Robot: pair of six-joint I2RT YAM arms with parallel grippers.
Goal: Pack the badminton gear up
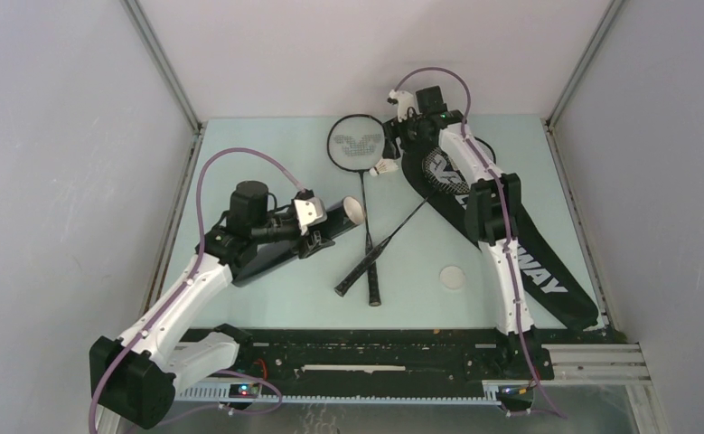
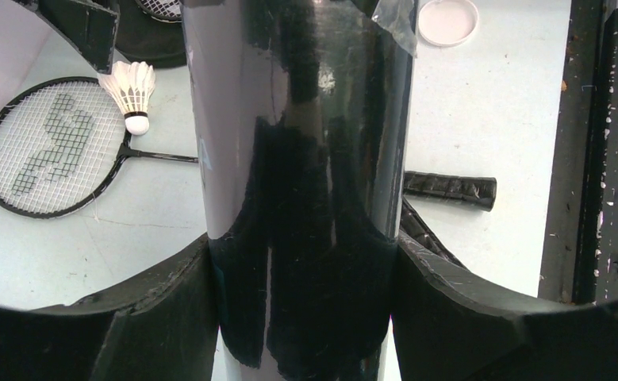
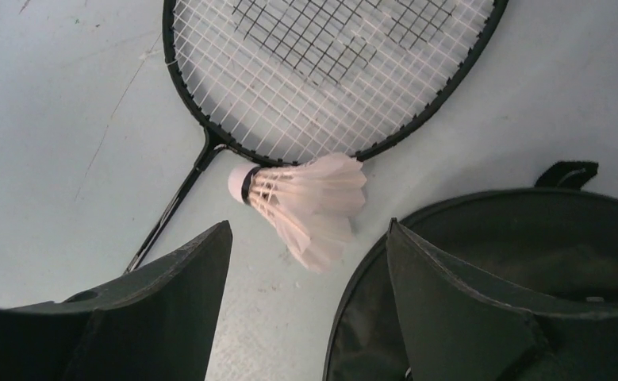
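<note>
My left gripper (image 2: 305,305) is shut on the long black tube (image 2: 305,143), whose open end (image 1: 353,210) points right toward the rackets. One racket (image 1: 359,143) lies flat in the middle. Its shaft crosses that of a second racket (image 1: 393,237), whose head rests on the black bag (image 1: 533,267). A white shuttlecock (image 3: 305,198) lies beside the first racket's rim, cork toward the shaft. Just short of it my right gripper (image 3: 308,230) hangs open and empty, one finger (image 3: 448,317) over the bag's edge (image 3: 527,230).
A round white lid (image 1: 454,276) lies on the table near the racket handles (image 1: 373,287). Grey walls close in the table (image 1: 285,298) on the left, right and back. The black rail (image 1: 375,344) runs along the near edge.
</note>
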